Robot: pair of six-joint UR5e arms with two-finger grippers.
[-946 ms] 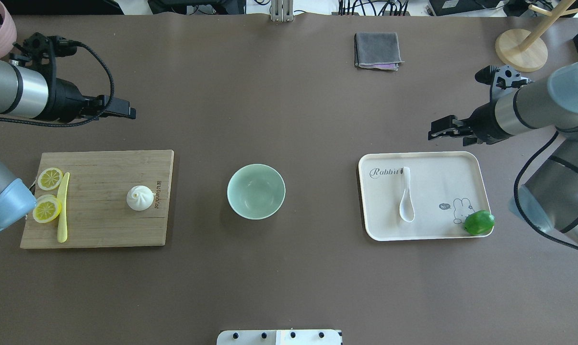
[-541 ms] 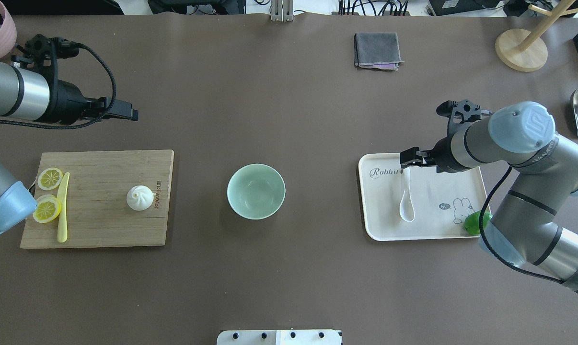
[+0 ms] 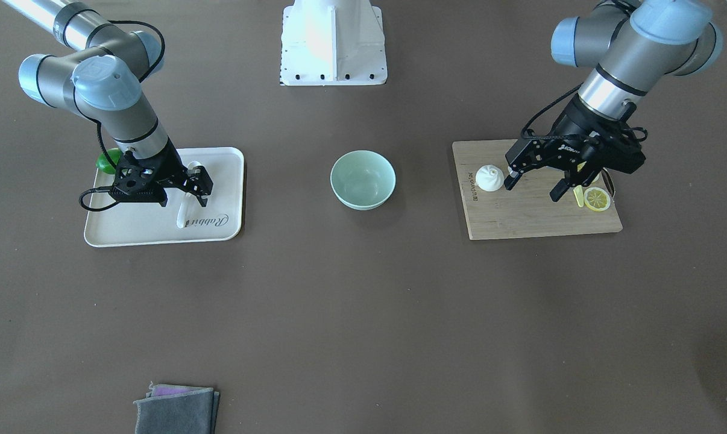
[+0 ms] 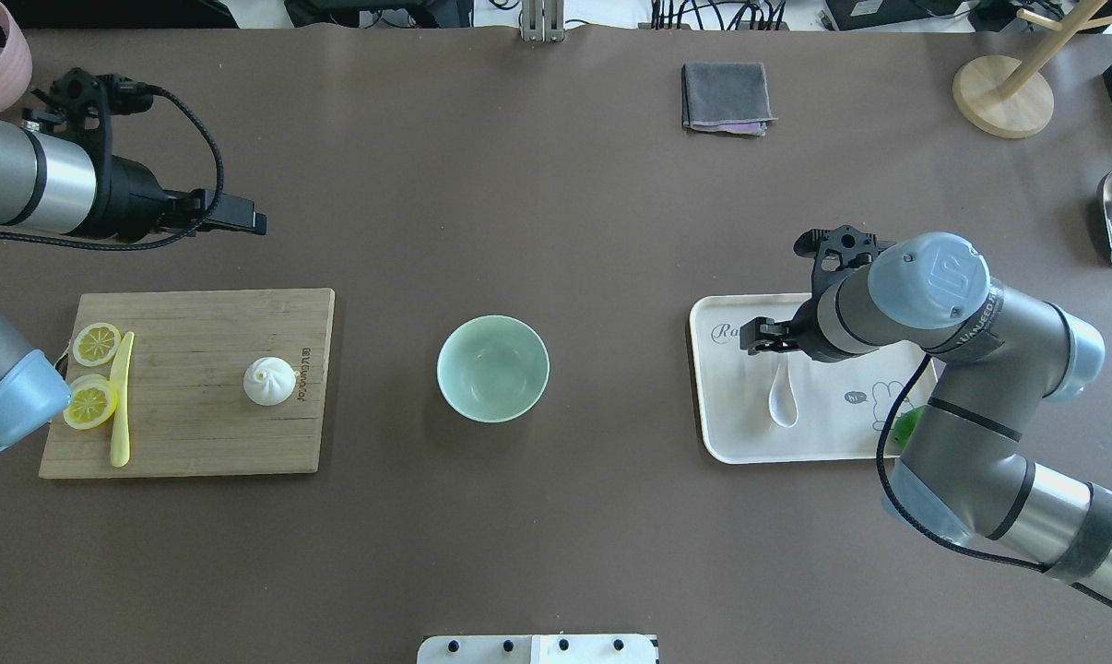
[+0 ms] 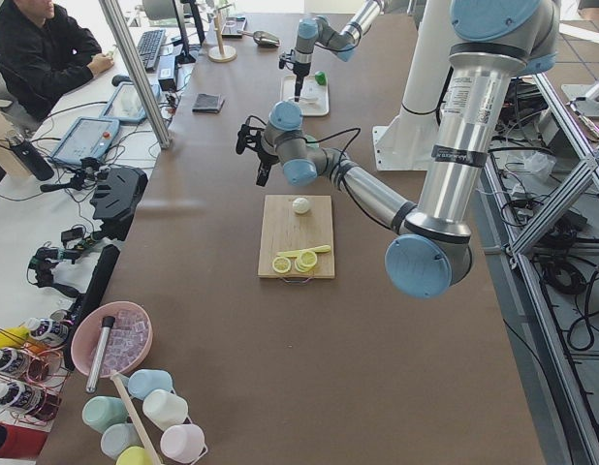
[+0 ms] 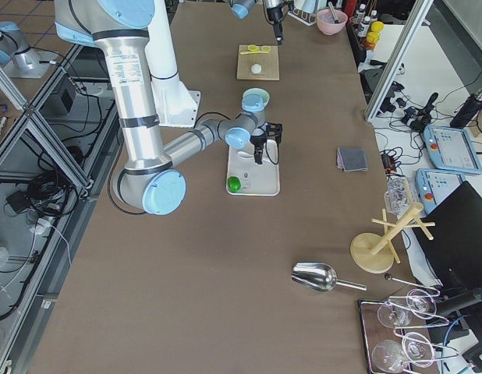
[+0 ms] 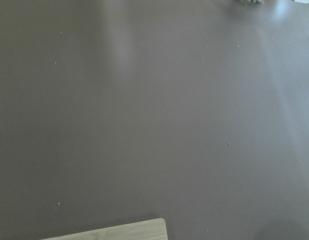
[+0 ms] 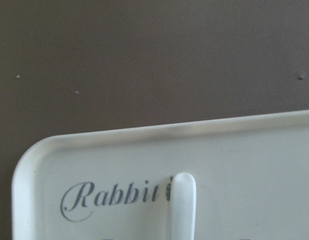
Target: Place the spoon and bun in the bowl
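Our right gripper (image 3: 198,187), spread, hangs over the handle of the spoon (image 4: 781,392) near the right edge of the counter (image 4: 556,212). Our left gripper (image 3: 532,189) is spread too, the bun (image 4: 270,381) sits near the left edge, and the bowl (image 4: 492,368) is central.

Open surface (image 4: 556,231) separates bowl (image 4: 492,368) from board (image 4: 187,433) and tray (image 4: 731,433). Knife (image 4: 121,406) and lemon slices (image 4: 95,344) lie well apart from bun (image 4: 269,381), leaving its sides free.

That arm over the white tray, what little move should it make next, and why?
Probably lower the right gripper straight down and close it on the spoon's handle. It hangs open about over the handle end, the spoon lies untouched on the tray, and the bowl holds nothing yet.
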